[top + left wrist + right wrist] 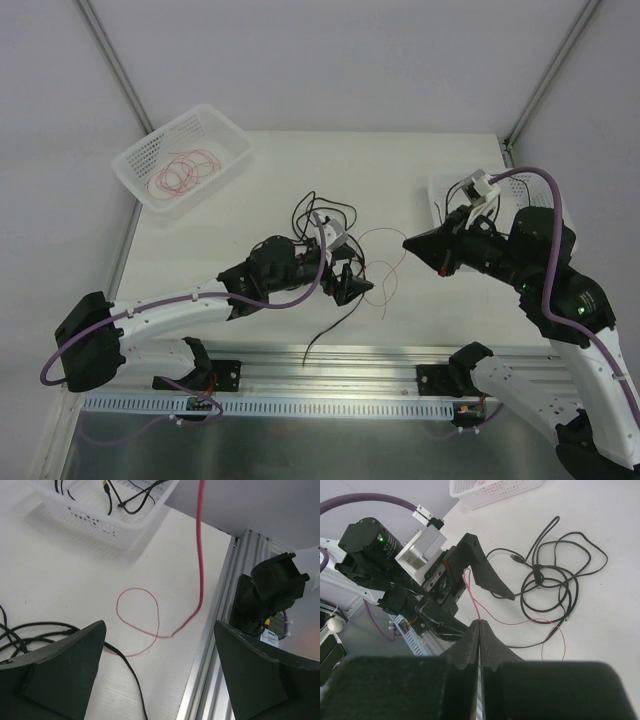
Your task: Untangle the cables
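So the red cable (200, 555) is pinched in the closed jaws of the right gripper (480, 630), lower centre. The left gripper (159, 670) is spread wide, with black cables (131, 677) seen between its jaws.

We note a white table (420, 160) under soft, even light, enclosed by plain pale walls (350, 60), with metal corner posts (113, 65) and an aluminium rail (330, 370) along its near edge.
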Robot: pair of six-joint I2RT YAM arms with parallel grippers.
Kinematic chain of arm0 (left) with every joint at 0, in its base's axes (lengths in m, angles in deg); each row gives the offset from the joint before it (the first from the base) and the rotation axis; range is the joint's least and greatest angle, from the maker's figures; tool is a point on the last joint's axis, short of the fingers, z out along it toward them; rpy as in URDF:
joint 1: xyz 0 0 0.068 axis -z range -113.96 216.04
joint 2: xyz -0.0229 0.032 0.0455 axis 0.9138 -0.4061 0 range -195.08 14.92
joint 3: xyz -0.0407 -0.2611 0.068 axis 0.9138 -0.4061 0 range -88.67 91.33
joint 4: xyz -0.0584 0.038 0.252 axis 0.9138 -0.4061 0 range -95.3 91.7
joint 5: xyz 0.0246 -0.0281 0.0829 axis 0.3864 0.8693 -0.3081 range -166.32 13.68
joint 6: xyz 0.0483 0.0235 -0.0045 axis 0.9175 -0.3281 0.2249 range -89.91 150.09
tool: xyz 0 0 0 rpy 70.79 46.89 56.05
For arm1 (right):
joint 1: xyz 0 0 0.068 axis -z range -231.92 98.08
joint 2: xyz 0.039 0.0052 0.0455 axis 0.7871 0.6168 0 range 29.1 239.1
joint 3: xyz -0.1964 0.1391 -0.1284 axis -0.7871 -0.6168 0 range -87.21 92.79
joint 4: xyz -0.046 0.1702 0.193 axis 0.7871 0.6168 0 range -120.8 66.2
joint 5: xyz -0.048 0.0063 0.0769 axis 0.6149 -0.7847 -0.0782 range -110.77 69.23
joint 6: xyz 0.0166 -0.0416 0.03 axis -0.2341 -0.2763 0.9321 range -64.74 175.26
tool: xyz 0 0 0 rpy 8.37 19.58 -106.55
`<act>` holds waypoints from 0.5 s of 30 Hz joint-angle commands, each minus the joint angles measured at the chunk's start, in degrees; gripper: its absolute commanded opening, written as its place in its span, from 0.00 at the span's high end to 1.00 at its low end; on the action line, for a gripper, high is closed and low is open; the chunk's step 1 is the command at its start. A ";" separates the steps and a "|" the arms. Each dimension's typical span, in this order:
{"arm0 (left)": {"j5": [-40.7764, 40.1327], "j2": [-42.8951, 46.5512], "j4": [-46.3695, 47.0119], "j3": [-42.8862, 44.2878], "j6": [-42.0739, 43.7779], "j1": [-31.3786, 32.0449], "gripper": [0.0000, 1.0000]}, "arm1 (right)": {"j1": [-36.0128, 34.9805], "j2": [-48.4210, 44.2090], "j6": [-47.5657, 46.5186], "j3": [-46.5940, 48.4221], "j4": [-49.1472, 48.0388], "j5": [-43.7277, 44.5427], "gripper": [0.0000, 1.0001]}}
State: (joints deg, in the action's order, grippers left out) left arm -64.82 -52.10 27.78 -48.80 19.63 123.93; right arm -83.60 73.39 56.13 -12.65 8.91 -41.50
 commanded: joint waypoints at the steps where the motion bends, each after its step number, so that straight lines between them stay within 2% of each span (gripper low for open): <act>1: -2.18 -2.49 7.48 4.59 3.60 0.91 0.10 | 0.22 -1.40 1.86 -1.00 -3.32 -2.12 0.99; 3: -2.37 -4.07 8.80 5.29 3.60 1.26 0.20 | 0.22 -1.84 1.95 -1.61 -3.05 -2.12 0.99; 5: -2.37 -5.04 8.90 6.35 3.60 1.44 0.37 | 0.13 -2.45 2.04 -1.97 -2.79 -1.68 0.99; 6: -2.37 -5.57 8.89 6.61 3.52 1.44 0.67 | 0.22 -2.63 1.95 -2.32 -2.44 -0.98 0.99; 7: -2.45 -5.57 8.63 6.70 3.52 1.44 0.85 | 0.13 -2.89 1.86 -2.58 -2.18 -0.54 0.99; 8: -2.80 -5.31 8.28 6.88 3.52 1.44 0.99 | 0.22 -3.33 1.60 -2.76 -2.00 -0.02 0.99; 11: -6.05 -3.47 4.78 8.10 3.86 1.44 1.00 | 0.22 -4.12 1.51 -4.42 -0.51 5.24 0.97; 15: -12.63 -1.01 -7.16 14.51 7.20 1.35 1.00 | 0.13 -7.37 2.12 -10.74 -0.76 15.00 0.79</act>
State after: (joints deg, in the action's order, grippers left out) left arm -71.79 -56.76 26.41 -40.60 23.41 124.73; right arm -83.60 67.77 57.68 -19.97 8.45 -34.66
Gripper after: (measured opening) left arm 0.003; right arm 0.174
